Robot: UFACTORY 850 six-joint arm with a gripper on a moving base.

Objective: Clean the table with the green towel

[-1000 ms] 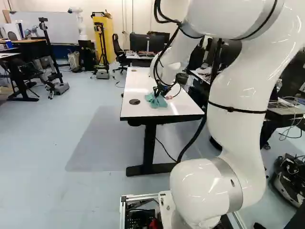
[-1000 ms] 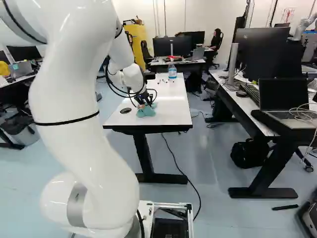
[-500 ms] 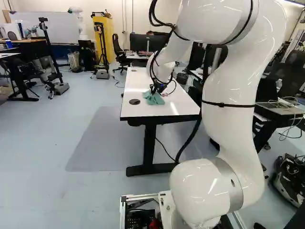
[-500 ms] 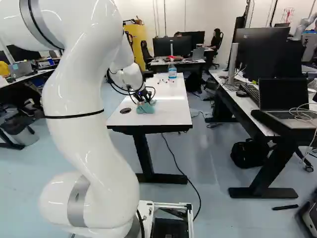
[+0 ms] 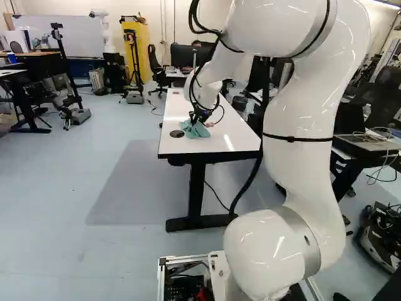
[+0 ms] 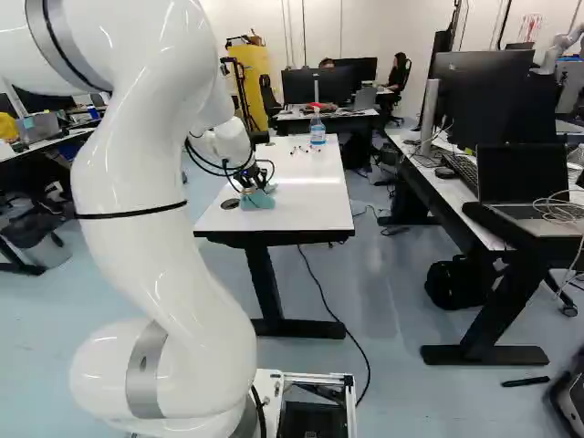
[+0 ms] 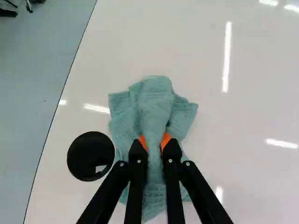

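A: Got hold of the green towel [image 7: 156, 105] all right?

B: Pinched a fold of it between both orange pads [image 7: 165, 139], with the black gripper [image 7: 155, 145] nearly closed, parted only by the cloth.

A: Lay where?

B: Lay bunched on the near part of the white table [image 6: 315, 196], with a black round inset [image 7: 84, 154] just beside, at about nine o'clock, taking straight ahead of the gripper as twelve.

A: Finished much?

B: Counted the grasping as done and, at a guess, the wiping as under way. Could not tell the share already wiped.

A: Left anything?

B: Saw small dark bits [image 6: 305, 150] between one and two o'clock from the towel in the right base view, just this side of a bottle [image 6: 318, 132]. Looked too small to name. Probably needed a pass over that far stretch, then a release.
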